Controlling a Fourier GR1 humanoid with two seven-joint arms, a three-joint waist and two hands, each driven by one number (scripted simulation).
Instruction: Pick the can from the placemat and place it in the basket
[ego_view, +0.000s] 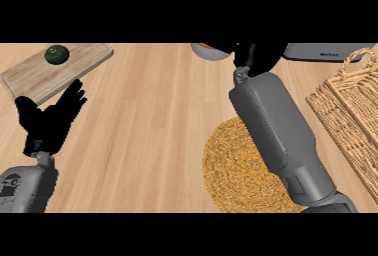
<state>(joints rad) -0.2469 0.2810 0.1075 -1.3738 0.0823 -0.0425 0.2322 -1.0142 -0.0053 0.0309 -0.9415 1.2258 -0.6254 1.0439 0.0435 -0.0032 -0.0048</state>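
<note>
Pale wooden counter (162, 125) fills the view, its grain running top to bottom. Nearest, at the lower right, the round woven placemat (236, 165) lies partly under the right forearm (284, 135), and no can stands on the part of it that shows. At the lower left the left hand (52, 120) rests open, fingers straight and pointing up, holding nothing. Beyond it a wooden cutting board (63, 67) carries a dark green round fruit (57, 54). Along the right edge stands the wicker basket (351, 115), just beside the placemat. Farthest off, at the top edge, the right hand (258, 55) is cut by the frame, so I cannot tell how its fingers are set; a grey rounded thing with an orange rim (208, 51) shows just left of it, possibly a bowl or pot. A can should be stiff, light and smooth-sided, so it may slip; taking it round the middle of its wall seems best.
</note>
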